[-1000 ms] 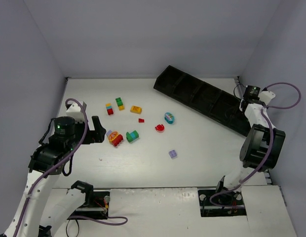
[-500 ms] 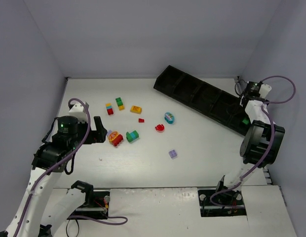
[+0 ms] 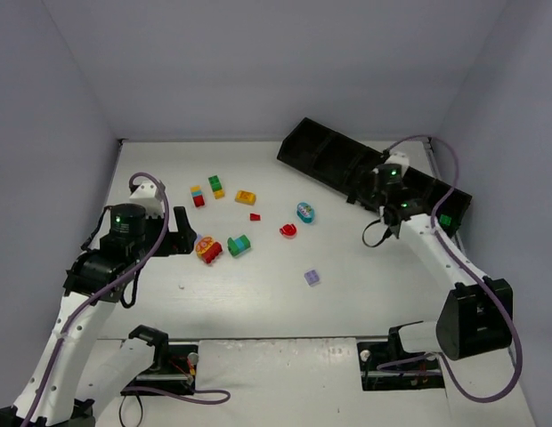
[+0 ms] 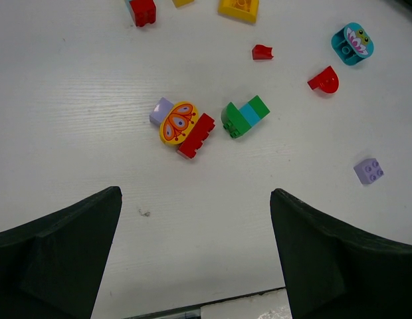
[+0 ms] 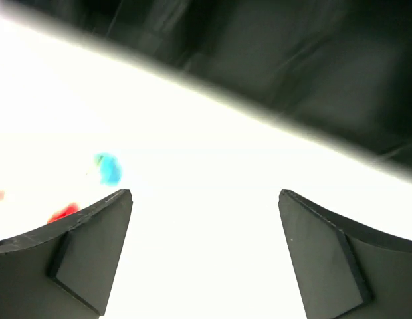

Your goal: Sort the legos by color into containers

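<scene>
tray (image 3: pixel 304 142) | green brick (image 3: pixel 445 220) in its right end | rest dim, unclear

White links, black joints on left arm (image 3: pixel 67 325) and right arm (image 3: pixel 436 253); lilac cables (image 3: pixel 166 213) looping, green lights (image 3: pixel 118 213) glowing, left pincer (image 4: pixel 195 193) matte black.

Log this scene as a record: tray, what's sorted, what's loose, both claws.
tray: black, long, angled across the far right
sorted: one green brick, in the right-end compartment
loose: about nine bricks or clusters on the table, including the purple brick
left claw: open, empty, short of the butterfly brick
right claw: open, empty, beside the tray
</scene>
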Robot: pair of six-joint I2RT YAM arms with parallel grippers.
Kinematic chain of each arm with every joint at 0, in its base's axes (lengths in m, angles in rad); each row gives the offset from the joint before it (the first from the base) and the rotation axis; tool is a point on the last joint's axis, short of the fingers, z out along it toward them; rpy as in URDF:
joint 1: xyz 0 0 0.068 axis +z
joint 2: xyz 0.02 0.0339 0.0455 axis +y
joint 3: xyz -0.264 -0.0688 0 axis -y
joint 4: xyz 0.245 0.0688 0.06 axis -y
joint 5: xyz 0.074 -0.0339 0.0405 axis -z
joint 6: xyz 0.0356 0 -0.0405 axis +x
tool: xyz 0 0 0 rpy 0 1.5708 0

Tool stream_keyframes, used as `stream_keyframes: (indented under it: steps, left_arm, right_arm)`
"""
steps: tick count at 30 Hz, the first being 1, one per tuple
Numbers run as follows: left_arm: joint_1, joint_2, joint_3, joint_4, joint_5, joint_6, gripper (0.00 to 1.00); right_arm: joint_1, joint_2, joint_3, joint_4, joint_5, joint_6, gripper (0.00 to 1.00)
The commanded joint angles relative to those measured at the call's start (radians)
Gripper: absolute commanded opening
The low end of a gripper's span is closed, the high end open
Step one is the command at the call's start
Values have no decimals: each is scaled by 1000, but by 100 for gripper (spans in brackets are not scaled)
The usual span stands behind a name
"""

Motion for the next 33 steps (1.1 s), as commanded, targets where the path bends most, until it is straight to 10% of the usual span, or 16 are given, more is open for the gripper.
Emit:
stream_keyframes:
  steps: [1, 11, 24, 33]
  left_arm:
    - [-5, 20, 45, 48, -9, 16, 87]
    - [-4, 46, 71, 28, -9, 26, 87]
    - [-5, 71, 48, 41, 19, 11, 87]
    - [-5, 97, 49, 50, 20, 9, 87]
  right_arm:
    - [162, -26, -81, 5, -35, 89, 89]
    - [520, 56, -204, -5, 23, 192, 84]
    - [654, 147, -276, 8, 46, 264, 67]
    - [665, 106, -286, -15, 130, 292, 7]
